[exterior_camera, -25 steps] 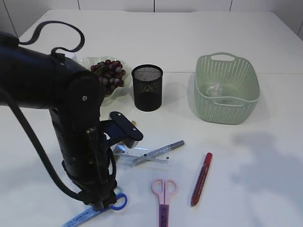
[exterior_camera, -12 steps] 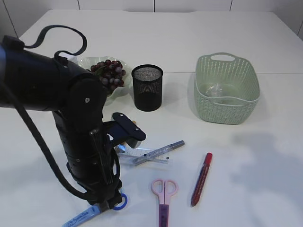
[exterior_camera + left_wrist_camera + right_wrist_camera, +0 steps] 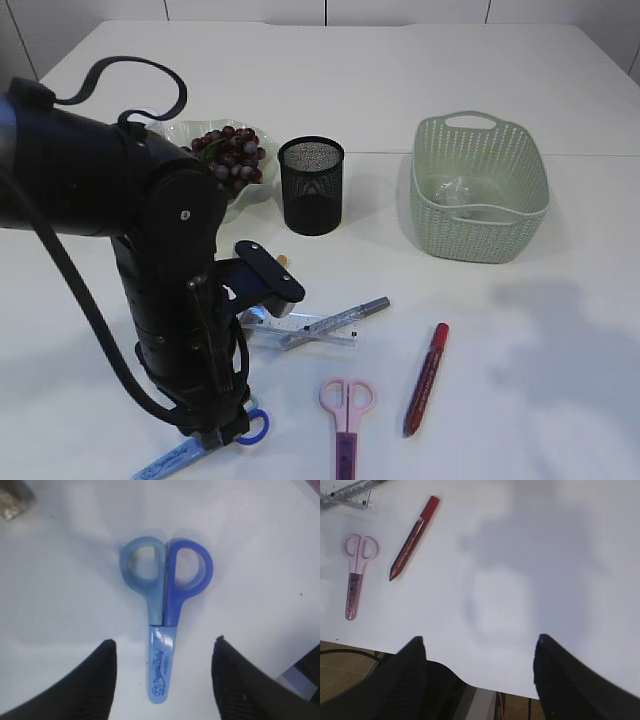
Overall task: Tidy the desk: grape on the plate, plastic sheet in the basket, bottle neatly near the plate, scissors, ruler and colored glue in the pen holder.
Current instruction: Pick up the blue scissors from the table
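Observation:
Blue scissors (image 3: pixel 165 605) lie flat at the table's front left, handles away from me. My left gripper (image 3: pixel 162 641) hangs open just above them, fingers on either side of the sheathed blade, not touching; in the exterior view it is (image 3: pixel 215 435). Pink scissors (image 3: pixel 346 420), a red glue stick (image 3: pixel 425 378) and the clear ruler (image 3: pixel 300 332) lie mid-table. Grapes (image 3: pixel 232 155) rest on the green plate (image 3: pixel 190 132). The plastic sheet (image 3: pixel 455 190) sits in the basket (image 3: pixel 480 215). The black mesh pen holder (image 3: pixel 311 185) stands upright. My right gripper (image 3: pixel 480 639) is open over bare table. The bottle is hidden.
A silver pen (image 3: pixel 350 315) lies across the ruler. My bulky left arm (image 3: pixel 150 250) blocks the view of the table's left part. The right wrist view shows the table's front edge (image 3: pixel 485 687) just below the right fingers.
My left arm has shifted slightly above the blue scissors. Both grippers keep the same opening and no object has moved.

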